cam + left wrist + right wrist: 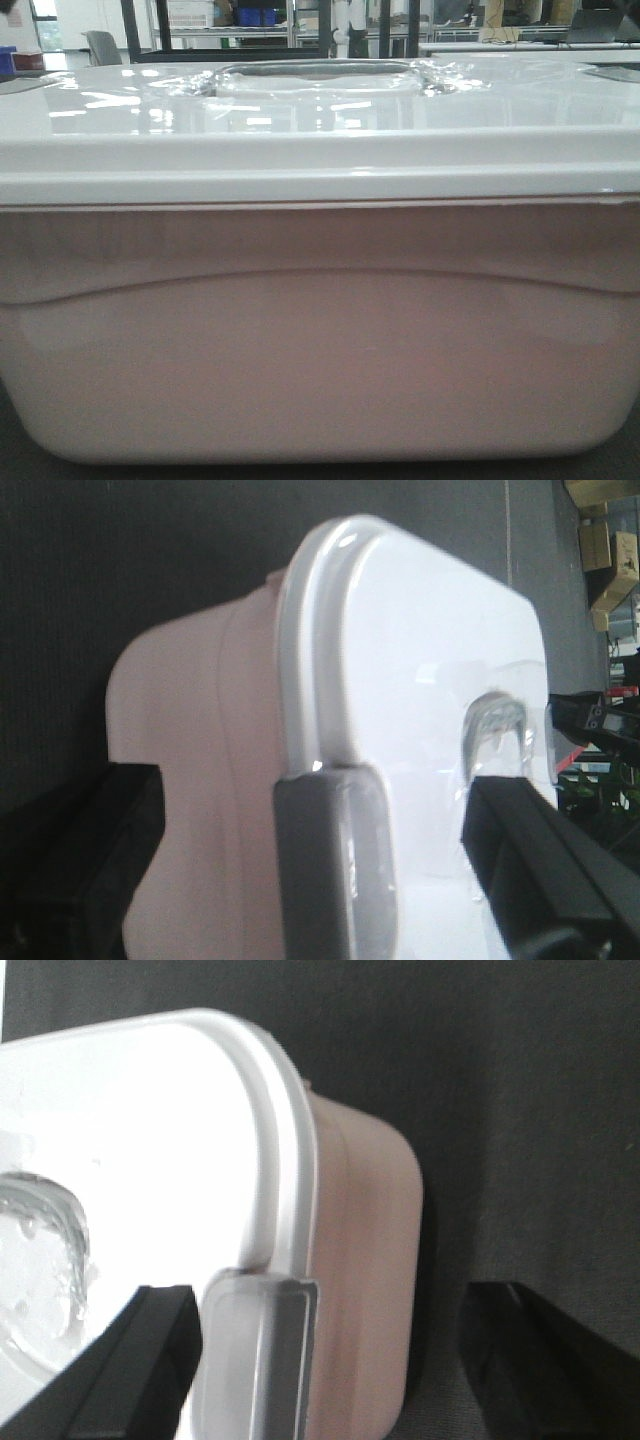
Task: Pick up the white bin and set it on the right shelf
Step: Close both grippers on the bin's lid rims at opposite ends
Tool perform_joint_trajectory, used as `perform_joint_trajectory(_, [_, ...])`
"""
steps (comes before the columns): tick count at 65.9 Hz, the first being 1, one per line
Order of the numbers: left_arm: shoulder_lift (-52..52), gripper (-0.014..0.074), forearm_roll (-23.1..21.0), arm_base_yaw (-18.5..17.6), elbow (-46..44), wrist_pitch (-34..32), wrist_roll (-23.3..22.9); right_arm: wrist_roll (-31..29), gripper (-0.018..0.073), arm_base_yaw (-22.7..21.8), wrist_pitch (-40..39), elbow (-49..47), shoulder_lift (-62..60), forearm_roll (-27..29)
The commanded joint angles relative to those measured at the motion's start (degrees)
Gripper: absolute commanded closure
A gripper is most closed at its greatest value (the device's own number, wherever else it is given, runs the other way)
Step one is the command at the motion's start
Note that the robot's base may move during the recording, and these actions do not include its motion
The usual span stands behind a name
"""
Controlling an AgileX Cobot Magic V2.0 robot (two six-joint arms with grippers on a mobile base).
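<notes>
The white bin (320,350) sits on the dark counter (520,1110), broadside to the front camera and so close that it fills the view. Its glossy lid (320,110) is on, with the clear handle (320,78) at the centre.

It looks stiff, bulky and smooth. The tapered walls would likely slip under a plain squeeze, and the milky plastic hides any contents, so its weight is unknown. It probably needs both arms. The surest hold seems to be the lid's lip at each short end, by the grey latch (330,870).

The left jaws are spread wide and straddle one end. One black finger (540,880) lies over the lid near the handle, the other outside the wall, with the latch between them. The right jaws are spread too. One finger (130,1360) is over the lid beside that end's latch (255,1350), the other out over the counter, apart from the wall. Whether any finger touches, I cannot tell.
</notes>
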Motion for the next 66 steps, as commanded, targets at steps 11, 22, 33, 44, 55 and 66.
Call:
perform_joint_trajectory(11, [-1.3,0.0096,-6.4,0.1,0.8,6.3,3.4,-5.8,-0.0062,-0.3,6.3,5.1,-1.2,9.3])
perform_joint_trajectory(22, [-1.3,0.0096,-6.4,-0.3,0.8,6.3,3.4,-8.7,-0.0062,-0.1,6.4,7.2,-1.2,13.6])
perform_joint_trajectory(33, [-1.3,0.0096,-5.8,-4.2,0.8,4.1,3.4,-8.9,-0.0062,2.4,6.4,7.3,-1.2,13.7])
perform_joint_trajectory(44, [-1.3,0.0096,-6.8,-6.7,0.8,2.2,3.4,-8.9,-0.0062,5.2,6.3,7.3,-1.2,14.7])
perform_joint_trajectory(55, [-1.3,0.0096,-6.6,-8.1,0.8,1.0,3.4,-8.9,-0.0062,5.2,6.3,7.3,-1.2,15.3])
perform_joint_trajectory(66, [-1.3,0.0096,-6.6,-10.1,0.8,-1.6,3.2,-8.8,-0.0062,5.2,6.3,7.3,-1.2,15.2])
